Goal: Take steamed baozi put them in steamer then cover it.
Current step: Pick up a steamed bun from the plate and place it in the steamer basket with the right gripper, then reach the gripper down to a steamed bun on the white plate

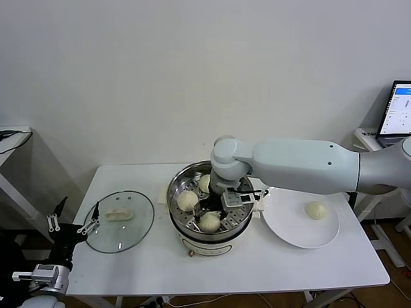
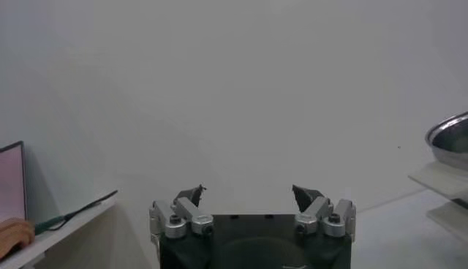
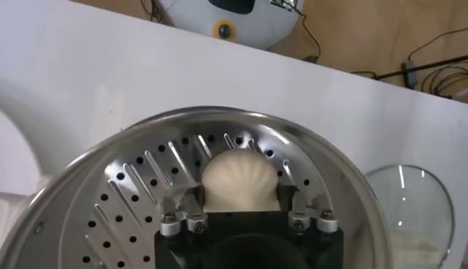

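Right fingers (image 3: 287, 199) flanking baozi (image 3: 240, 183), inside steamer (image 3: 131, 186)

A white rectangular table (image 1: 148, 273) carries three things. Near its centre stands the large round shiny steel steamer on a white base (image 1: 183, 186). At about nine o'clock from the steamer, close beside it, lies the round clear glass cover with a metal rim and white block handle (image 1: 119, 221), flat on the tabletop. At about three o'clock, just beside the steamer, rests a flat round white plate (image 1: 292, 228).
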Controlling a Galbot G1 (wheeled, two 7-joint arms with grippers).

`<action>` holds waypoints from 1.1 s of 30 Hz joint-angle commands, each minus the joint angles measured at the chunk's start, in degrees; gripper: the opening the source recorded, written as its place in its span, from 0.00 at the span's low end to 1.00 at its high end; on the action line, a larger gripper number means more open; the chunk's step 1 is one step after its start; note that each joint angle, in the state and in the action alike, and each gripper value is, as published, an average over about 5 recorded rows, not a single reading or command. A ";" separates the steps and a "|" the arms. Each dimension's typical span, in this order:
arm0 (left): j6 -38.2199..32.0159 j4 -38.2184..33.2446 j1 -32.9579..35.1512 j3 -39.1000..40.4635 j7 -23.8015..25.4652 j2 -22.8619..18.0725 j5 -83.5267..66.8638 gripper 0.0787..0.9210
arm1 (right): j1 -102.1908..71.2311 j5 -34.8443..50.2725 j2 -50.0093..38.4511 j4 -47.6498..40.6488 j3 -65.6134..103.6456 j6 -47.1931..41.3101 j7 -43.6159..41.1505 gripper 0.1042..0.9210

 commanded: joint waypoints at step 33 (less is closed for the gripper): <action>0.11 -2.14 0.75 3.55 -0.95 -0.05 1.31 0.88 | -31.36 -1.55 -28.12 -30.57 41.37 -31.72 -18.73 0.88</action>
